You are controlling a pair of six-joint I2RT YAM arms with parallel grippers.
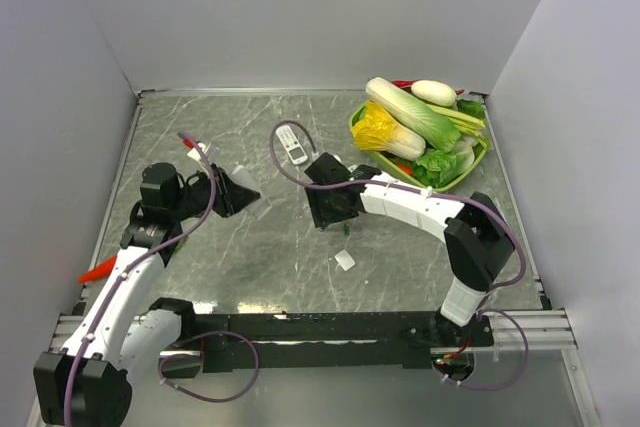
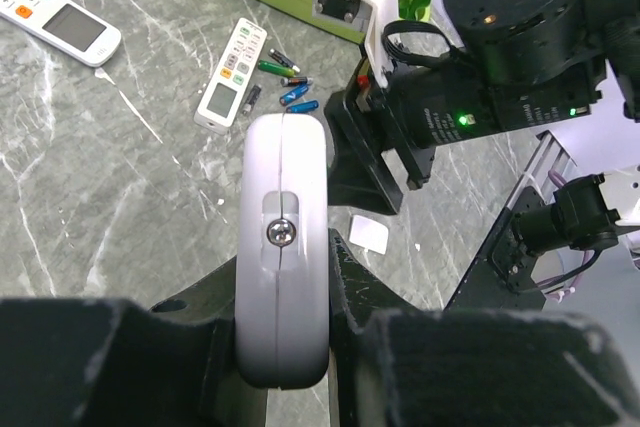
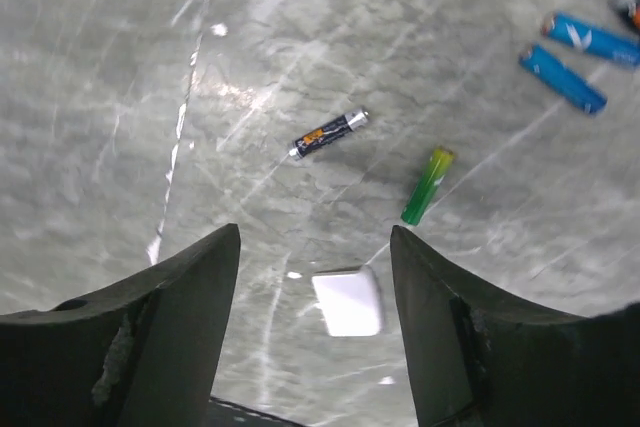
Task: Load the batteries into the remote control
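My left gripper is shut on a white remote, held edge-on above the table with a screw facing the camera. In the top view that gripper is left of centre. A second white remote lies on the table beside several batteries. My right gripper is open and empty above the table. Ahead of it lie a dark battery, a green battery and two blue batteries. A small white flat piece lies between the jaws.
A third remote lies at the table's middle back and also shows in the left wrist view. A green basket of vegetables stands at the back right. A red chili lies at the left edge. The white piece is near the front centre.
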